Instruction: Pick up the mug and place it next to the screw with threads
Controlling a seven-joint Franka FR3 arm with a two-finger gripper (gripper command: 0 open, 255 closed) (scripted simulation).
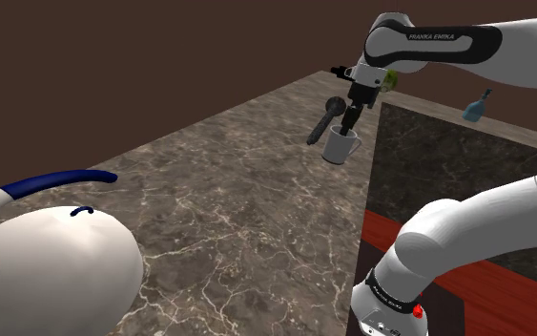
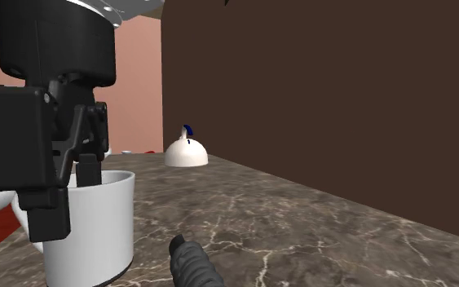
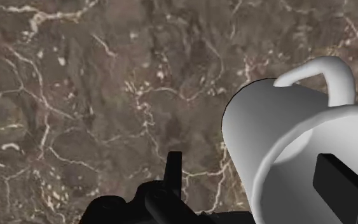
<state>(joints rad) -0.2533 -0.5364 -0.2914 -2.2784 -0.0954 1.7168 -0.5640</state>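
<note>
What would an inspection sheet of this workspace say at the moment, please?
Surface: dark veined marble counter.
Job's things: white mug close beside dark threaded screw.
Clutter: white domed vessel with blue handle; blue bottle on a far ledge.
Claw: open, straddling the mug's rim, one finger inside.
Cables: nothing seen.
Surroundings: dark brown wall; red-brown floor.
</note>
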